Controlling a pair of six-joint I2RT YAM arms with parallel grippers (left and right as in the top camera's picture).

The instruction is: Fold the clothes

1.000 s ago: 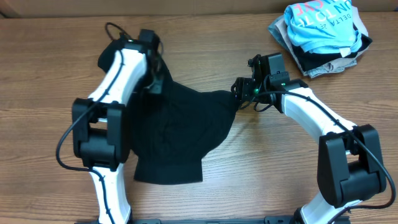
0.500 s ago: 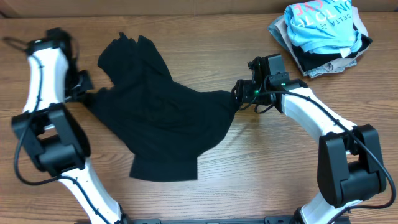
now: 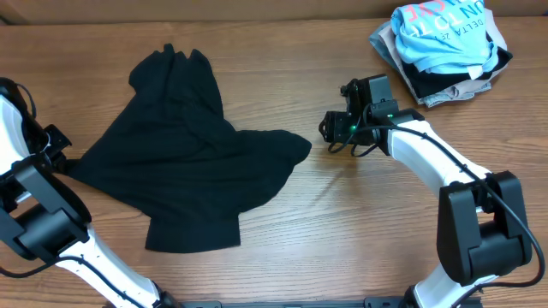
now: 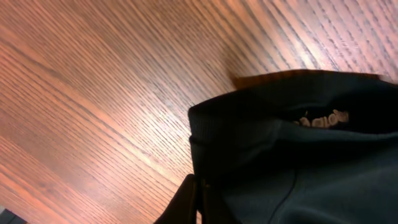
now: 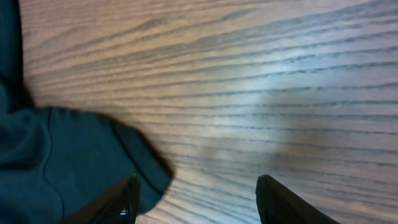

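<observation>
My left arm and right arm both have white link shells, bulky black joint housings and loose black cables. A green light glows on my right wrist.

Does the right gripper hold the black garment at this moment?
No, the right gripper stands open over the table, and the black garment lies beside one finger, not between them.

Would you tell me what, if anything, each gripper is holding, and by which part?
The left gripper pinches the black garment by its hemmed edge; the right gripper is open, holding nothing.
</observation>
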